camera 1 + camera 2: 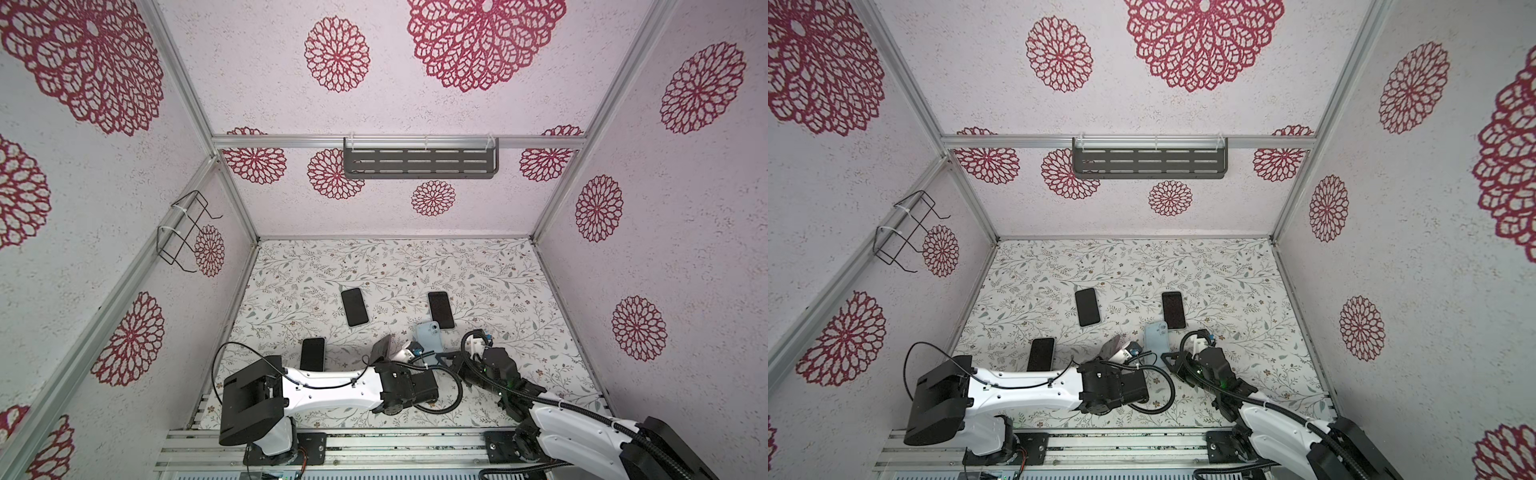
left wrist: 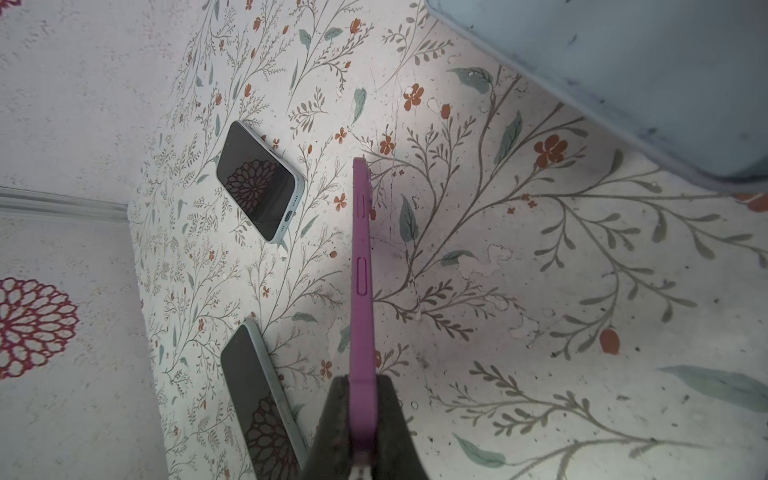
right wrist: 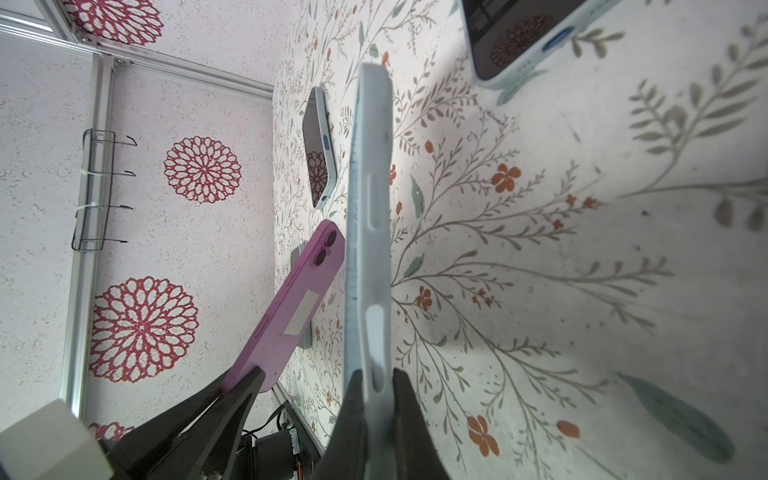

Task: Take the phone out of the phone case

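My left gripper [image 2: 362, 386] is shut on one end of a pink phone [image 2: 361, 270], held on edge above the floral table. In the right wrist view the same pink phone [image 3: 299, 299] shows its bare back and camera lenses. My right gripper [image 3: 372, 374] is shut on the rim of a pale blue phone case [image 3: 370, 208], also held on edge, with no phone in it. In both top views the phone [image 1: 382, 347] and the case [image 1: 428, 334] hang side by side and apart near the table's front middle, each gripper at the near end of its own item.
Three other phones lie screen-up on the table: one at the front left [image 1: 312, 354], one mid-table [image 1: 354, 306], one right of centre [image 1: 441, 309] just beyond the held case. A grey shelf [image 1: 419, 160] hangs on the back wall, a wire rack [image 1: 183, 232] on the left wall.
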